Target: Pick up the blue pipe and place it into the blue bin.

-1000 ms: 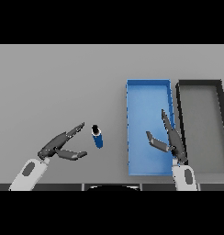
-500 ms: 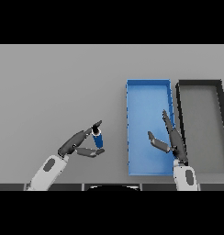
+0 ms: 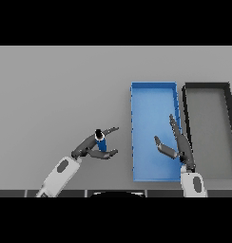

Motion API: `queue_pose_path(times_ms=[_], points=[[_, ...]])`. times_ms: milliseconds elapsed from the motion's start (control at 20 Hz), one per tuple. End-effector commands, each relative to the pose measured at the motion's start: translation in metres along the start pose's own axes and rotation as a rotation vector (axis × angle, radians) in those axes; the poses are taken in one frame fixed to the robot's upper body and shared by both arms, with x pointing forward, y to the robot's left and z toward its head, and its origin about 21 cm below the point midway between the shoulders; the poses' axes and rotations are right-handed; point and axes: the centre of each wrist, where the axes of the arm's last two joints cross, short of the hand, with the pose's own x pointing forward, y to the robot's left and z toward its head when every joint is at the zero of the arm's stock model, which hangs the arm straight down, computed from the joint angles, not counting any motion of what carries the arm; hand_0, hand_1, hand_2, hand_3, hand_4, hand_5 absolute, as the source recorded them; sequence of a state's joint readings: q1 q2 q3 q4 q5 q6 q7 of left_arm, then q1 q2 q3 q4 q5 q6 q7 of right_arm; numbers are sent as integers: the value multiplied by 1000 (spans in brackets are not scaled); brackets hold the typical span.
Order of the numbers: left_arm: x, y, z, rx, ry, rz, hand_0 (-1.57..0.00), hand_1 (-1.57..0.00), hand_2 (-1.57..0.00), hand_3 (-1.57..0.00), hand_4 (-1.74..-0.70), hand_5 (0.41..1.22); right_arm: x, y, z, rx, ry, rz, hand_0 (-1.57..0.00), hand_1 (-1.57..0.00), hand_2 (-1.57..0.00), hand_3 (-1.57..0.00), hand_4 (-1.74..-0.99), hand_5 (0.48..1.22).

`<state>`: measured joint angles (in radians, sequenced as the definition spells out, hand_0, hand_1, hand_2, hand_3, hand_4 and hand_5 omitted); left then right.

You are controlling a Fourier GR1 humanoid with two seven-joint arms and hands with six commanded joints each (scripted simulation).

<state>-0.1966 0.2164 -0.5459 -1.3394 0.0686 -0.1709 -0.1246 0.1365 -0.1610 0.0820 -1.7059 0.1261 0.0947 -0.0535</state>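
One robot hand, the left (image 3: 91, 148), seems to cup the upright blue pipe (image 3: 101, 144) loosely; the blue bin (image 3: 153, 88) lies rightward, where the right robot hand (image 3: 177, 147) hovers spread.

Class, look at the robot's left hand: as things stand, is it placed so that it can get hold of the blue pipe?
Probably yes. The left hand is already at the blue pipe, with fingers and thumb on either side of it and nothing between them. Whether it grips firmly cannot be told.
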Motion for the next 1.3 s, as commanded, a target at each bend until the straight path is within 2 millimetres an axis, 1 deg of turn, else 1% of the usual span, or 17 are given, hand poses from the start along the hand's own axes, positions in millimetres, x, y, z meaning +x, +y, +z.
queue_pose_path(times_ms=[0,50,100,150,200,300,400,500,550,650,700,750,950,1050,1100,1150,1250], points=[[0,0,1,6,-4,28,-93,-246,-390,-472,-1306,730,-2,0,0,3,1,-6,1,1,1,1,-1319,663],[1,-2,-2,12,-15,59,-340,-501,-626,-692,-1389,828,-1,-1,-3,9,5,-6,1,1,1,1,-1322,666],[3,-7,-4,11,-18,72,-586,-715,-815,-840,-1455,906,0,1,-3,11,2,2,1,1,1,1,-1319,666],[4,-8,-5,6,-31,79,-783,-886,-966,-979,-1509,969,2,0,-5,11,-9,8,1,1,1,1,-1313,665],[3,-9,-7,11,-23,86,-941,-1023,-1087,-1098,-1553,1020,2,0,-2,9,-10,9,1,1,1,1,-1309,664],[2,-13,-2,3,-45,73,-1168,-1220,-1261,-1250,-1617,1092,1,1,0,2,-2,11,1,1,1,1,-1307,666],[7,-16,-6,9,-53,56,-1313,-1347,-1373,-1351,-1656,1139,1,1,0,10,1,24,1,1,1,1,-1294,666],[8,-22,-7,1,-68,54,-1406,-1427,-1444,-1404,-1681,1168,1,-1,-2,6,5,29,1,1,1,1,-1281,663],[12,-21,-8,4,-95,46,-1439,-1456,-1470,-1419,-1690,1179,0,4,-3,10,0,18,1,1,1,1,-1281,662],[28,-24,-9,-1,-180,59,-1486,-1497,-1506,-1440,-1705,1194,0,0,-5,8,-11,18,1,1,1,1,-1279,657],[35,-23,-15,-6,-204,56,-1503,-1512,-1519,-1445,-1710,1199,2,4,-5,14,-15,14,1,1,1,1,-1280,660],[44,-23,-17,-15,-242,55,-1517,-1524,-1529,-1447,-1714,1204,0,7,-6,15,-8,21,1,1,1,1,-1280,663],[71,-27,-22,-57,-283,49,-1549,-1552,-1554,-1449,-1721,1214,-2,1,-5,9,-2,56,1,1,1,1,-1278,682],[78,-30,-23,-70,-280,50,-1557,-1559,-1560,-1447,-1724,1216,-1,-2,-6,8,9,65,1,1,1,1,-1272,684],[78,-26,-21,-73,-280,48,-1560,-1561,-1562,-1447,-1725,1217,-3,-2,-3,14,-6,58,1,1,1,1,-1274,686],[83,-27,-23,-81,-282,46,-1562,-1563,-1564,-1444,-1726,1218,-2,-3,-6,16,-5,55,1,1,1,1,-1271,687],[90,-27,-23,-86,-273,40,-1565,-1566,-1567,-1441,-1728,1219,-6,-2,0,27,-21,55,1,1,1,1,-1273,688]])
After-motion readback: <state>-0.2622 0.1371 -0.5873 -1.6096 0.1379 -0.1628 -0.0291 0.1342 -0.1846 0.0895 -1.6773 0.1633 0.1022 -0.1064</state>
